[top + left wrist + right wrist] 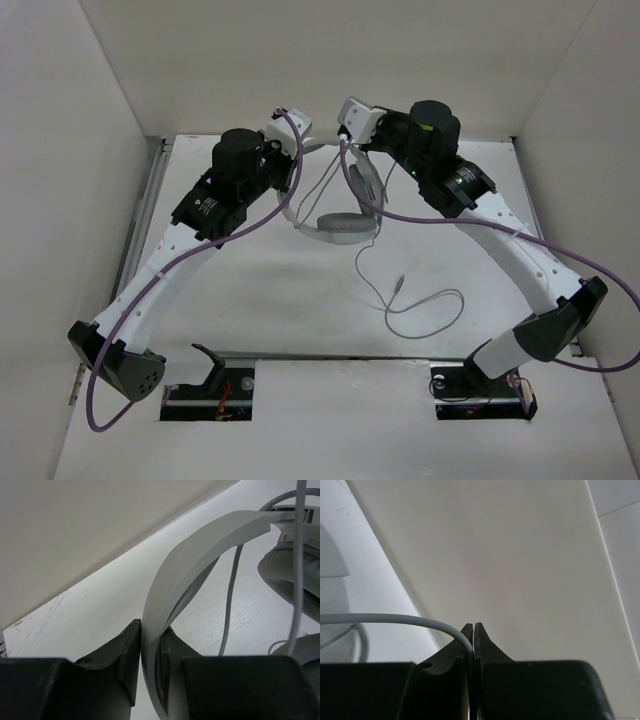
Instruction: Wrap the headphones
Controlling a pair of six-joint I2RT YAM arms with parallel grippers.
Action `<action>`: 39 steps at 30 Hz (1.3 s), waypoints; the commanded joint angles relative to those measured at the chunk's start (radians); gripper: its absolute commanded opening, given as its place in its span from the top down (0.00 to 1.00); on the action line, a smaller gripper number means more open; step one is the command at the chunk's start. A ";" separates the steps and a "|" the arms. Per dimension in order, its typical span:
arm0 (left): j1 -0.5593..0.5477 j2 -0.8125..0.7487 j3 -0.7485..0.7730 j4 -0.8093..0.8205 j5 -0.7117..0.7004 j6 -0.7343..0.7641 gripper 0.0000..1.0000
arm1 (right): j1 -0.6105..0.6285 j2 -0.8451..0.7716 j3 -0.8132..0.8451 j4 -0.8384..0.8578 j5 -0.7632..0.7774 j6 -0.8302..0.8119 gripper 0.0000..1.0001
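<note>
Starting with the table: the headphones are at its far middle, between the two arms. Cannot tell whether lifted clear or resting on the lower ear cup.

Working very close up there, both wrists almost meeting above the headphones, with purple cables looping alongside. Risks a knock between wrists, or a cable hooking the headphones, on any wide circling move.

Clamping the headband edge-on in the left gripper, jaws pressed onto the thin white strip near its middle. Could twist or slide out: smooth plastic, a narrow band, little contact. Would be levered round by any sideways pull from the other side, and would drop if loosened at all.

Hanging beside the band in the left wrist view, the ear cup with two runs of cord crossing in front. Could catch a turn on the cup instead of the band and leave the wrap lopsided.

Nipping the cord in the right gripper, jaws pressed together, the grey line entering right at the tips. Might slip free under a slight tug, being held so far out. Might equally strain or kink at the cup if hauled hard against the left hold.

Trailing loose over the near table, most of the cord, ending in the plug, well apart from both grippers. Likely to drag, whip or knot once winding begins, unless kept taut and fed slowly.
</note>
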 commanded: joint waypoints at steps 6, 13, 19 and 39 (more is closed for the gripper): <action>0.003 -0.063 0.033 0.052 0.046 0.063 1.00 | -0.040 -0.027 0.031 0.110 0.043 -0.078 0.90; 0.002 -0.062 0.076 0.034 0.077 0.040 1.00 | -0.054 -0.011 -0.002 0.131 0.017 -0.048 0.89; 0.016 -0.054 0.169 0.006 0.142 -0.024 1.00 | -0.126 0.024 0.000 0.122 -0.084 0.133 0.88; 0.054 0.118 0.614 -0.006 0.281 -0.338 1.00 | -0.264 0.067 -0.070 0.298 -0.919 1.230 0.81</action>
